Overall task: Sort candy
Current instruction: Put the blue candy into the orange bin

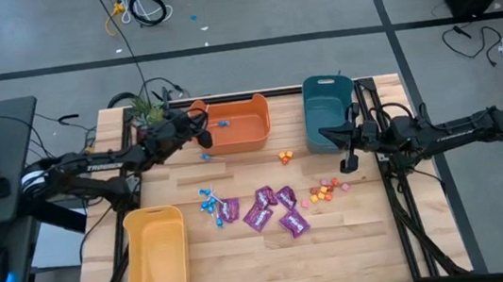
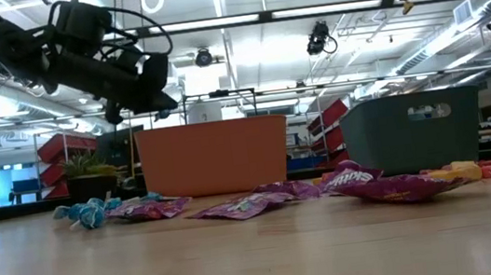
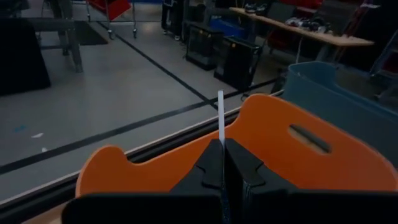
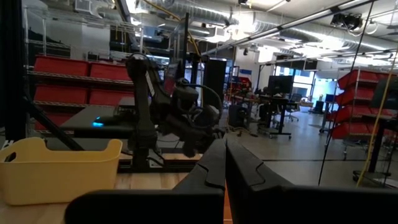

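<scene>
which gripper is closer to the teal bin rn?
Right. The right gripper hangs just off the teal bin's front corner; the left gripper, pinching a lollipop stick, is over the orange bin's left edge.

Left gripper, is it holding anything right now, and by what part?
Yes. The left gripper is shut on a lollipop, pinching its thin white stick above the orange bin; the candy end is hidden. The right gripper is shut, empty.

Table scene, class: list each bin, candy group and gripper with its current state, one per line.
orange bin: upright, one blue lollipop inside
teal bin: upright
yellow bin: upright
purple packets: loose on table
left gripper: shut on lollipop stick, over orange bin
right gripper: shut, holding nothing
</scene>
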